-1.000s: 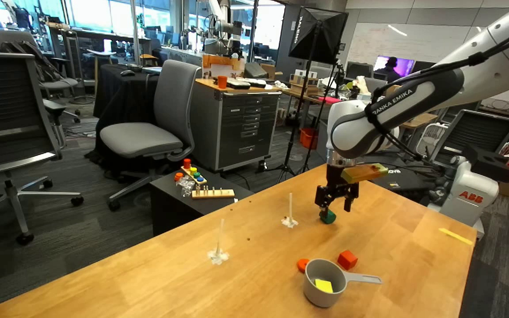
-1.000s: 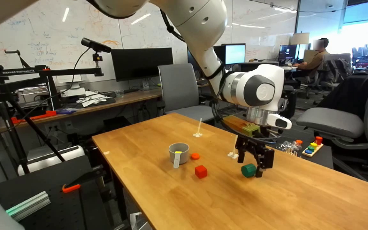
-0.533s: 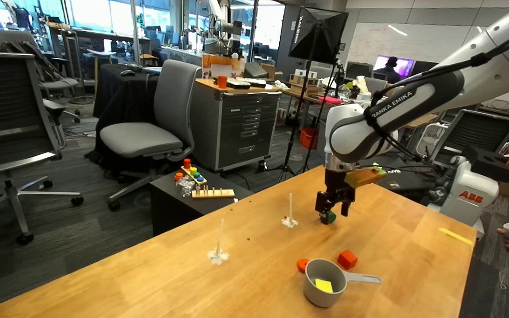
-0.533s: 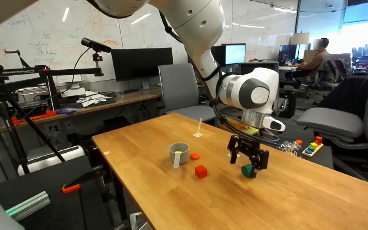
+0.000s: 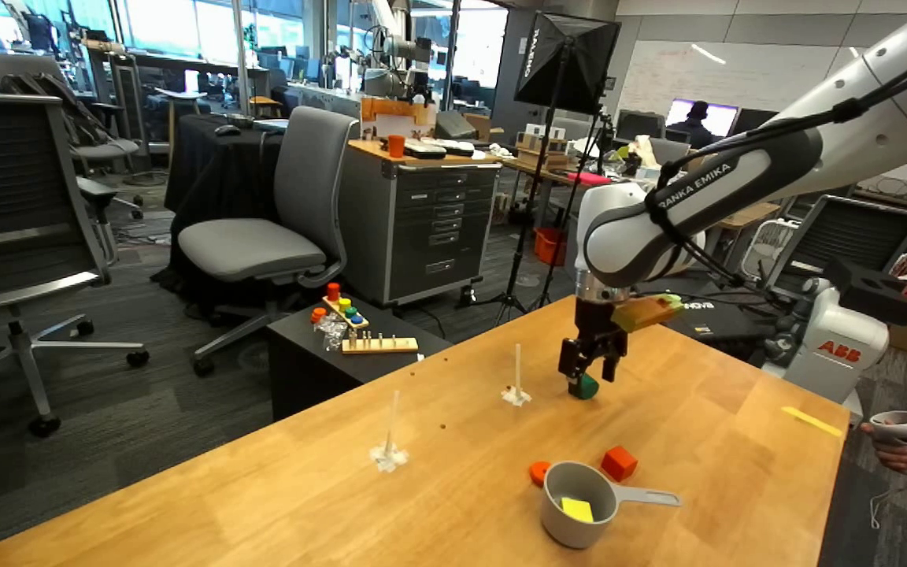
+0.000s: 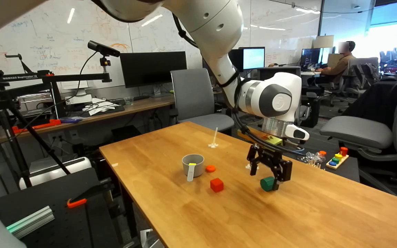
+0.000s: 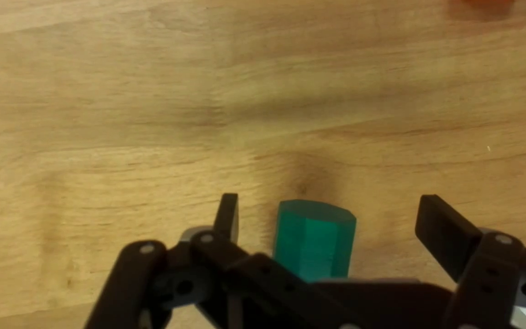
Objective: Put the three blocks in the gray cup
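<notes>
Green block (image 7: 315,242) on table (image 7: 107,105); in wrist view between fingers (image 7: 443,233) of wide-spread pincer (image 7: 330,198) (gap each side).

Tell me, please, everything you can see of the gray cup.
The gray cup is round and open-topped, apparently smooth plastic, with a pale, straight handle jutting sideways from near its rim. It stands upright on the wooden table, with the yellow block lying inside. A flat orange piece lies close beside it.
</notes>
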Robot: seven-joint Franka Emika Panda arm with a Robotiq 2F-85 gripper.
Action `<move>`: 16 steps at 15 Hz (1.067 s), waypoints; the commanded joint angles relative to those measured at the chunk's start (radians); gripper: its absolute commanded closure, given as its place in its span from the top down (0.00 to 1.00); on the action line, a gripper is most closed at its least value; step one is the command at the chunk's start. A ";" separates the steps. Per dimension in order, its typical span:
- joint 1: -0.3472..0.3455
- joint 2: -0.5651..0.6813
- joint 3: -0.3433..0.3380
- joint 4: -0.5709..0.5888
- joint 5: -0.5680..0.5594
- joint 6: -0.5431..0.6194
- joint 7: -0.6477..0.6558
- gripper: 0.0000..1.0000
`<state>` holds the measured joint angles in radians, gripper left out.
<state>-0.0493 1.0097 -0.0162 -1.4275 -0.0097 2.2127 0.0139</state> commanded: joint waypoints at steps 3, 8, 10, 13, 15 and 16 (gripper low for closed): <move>0.004 0.084 -0.005 0.103 0.003 -0.013 0.000 1.00; 0.009 0.108 -0.003 0.140 -0.001 0.003 -0.006 0.59; 0.012 0.100 -0.004 0.141 -0.004 0.008 -0.007 0.43; 0.013 0.087 -0.003 0.128 -0.004 0.022 -0.010 0.18; 0.011 0.063 0.001 0.097 0.000 0.034 -0.013 0.17; 0.010 0.039 0.007 0.064 0.002 0.042 -0.021 0.17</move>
<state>-0.0399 1.0915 -0.0168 -1.3119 -0.0108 2.2271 0.0142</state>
